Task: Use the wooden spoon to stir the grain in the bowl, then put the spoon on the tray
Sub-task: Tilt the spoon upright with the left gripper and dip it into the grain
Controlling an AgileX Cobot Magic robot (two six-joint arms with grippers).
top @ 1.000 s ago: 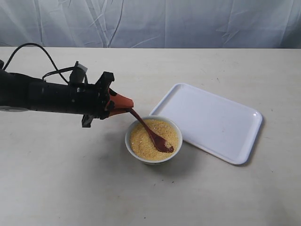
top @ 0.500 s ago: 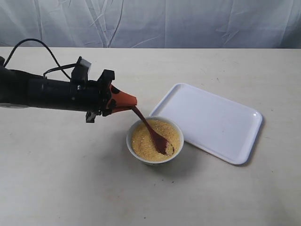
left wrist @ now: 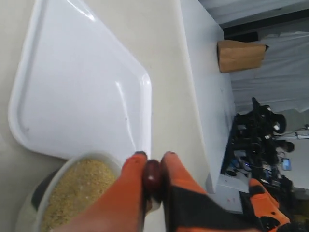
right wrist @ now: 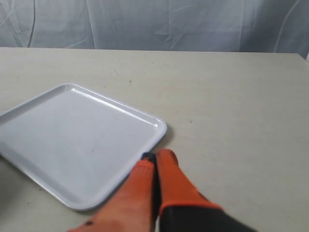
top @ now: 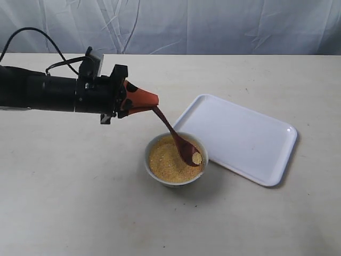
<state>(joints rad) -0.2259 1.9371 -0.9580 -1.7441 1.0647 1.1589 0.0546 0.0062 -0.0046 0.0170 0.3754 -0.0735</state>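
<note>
As left fingers [top: 141, 99] rise, wooden spoon [top: 170, 128] lifts grain [top: 196, 158].

Soft even light is filling all views; tray [left wrist: 72, 92] is glaring faintly beyond the jaws; left gripper [left wrist: 153, 158] is blurring close-up; bowl [top: 171, 182] is casting a weak shadow.

Left pincer [top: 154, 105] higher than before, wooden spoon [top: 178, 137] up out of the grain [top: 165, 161], a little aboard.
</note>
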